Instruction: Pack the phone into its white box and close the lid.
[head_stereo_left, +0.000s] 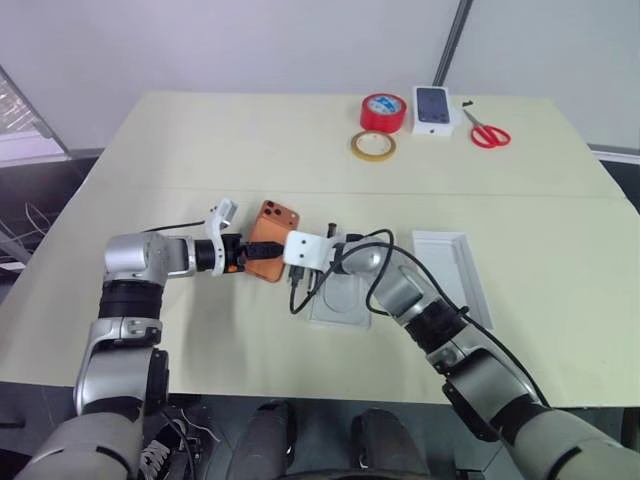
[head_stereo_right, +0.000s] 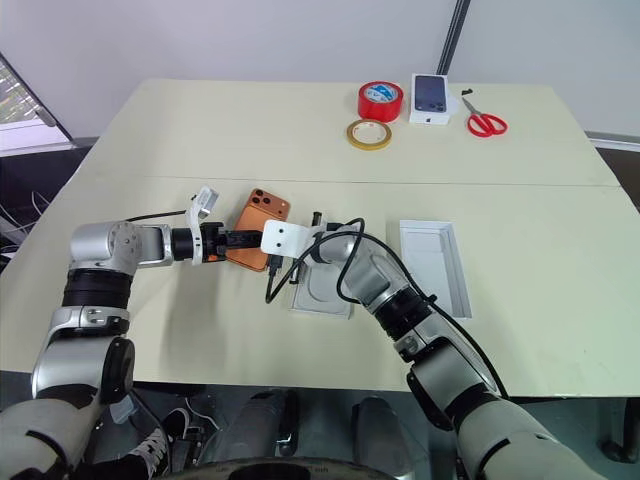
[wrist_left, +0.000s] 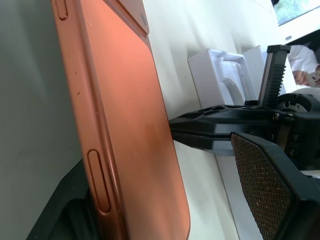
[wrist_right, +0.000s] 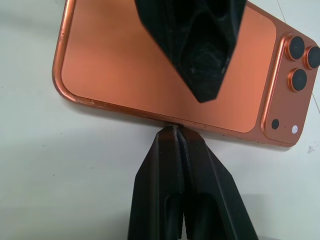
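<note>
The slim orange smartphone (head_stereo_right: 256, 232) tilts off the tabletop (head_stereo_right: 200, 140) — left gripper (head_stereo_right: 232, 240) jaws apart astride it, right gripper (wrist_right: 178, 131) jaws together, propping its edge for a grasp.

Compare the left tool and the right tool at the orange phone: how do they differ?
The left tool has its fingers spread open, straddling the slim orange smartphone; the right tool is shut, fingertips together. The left tool's textured pad stands apart from the phone's back; the right tool's tips sit at its long edge. Both meet at the phone.
</note>
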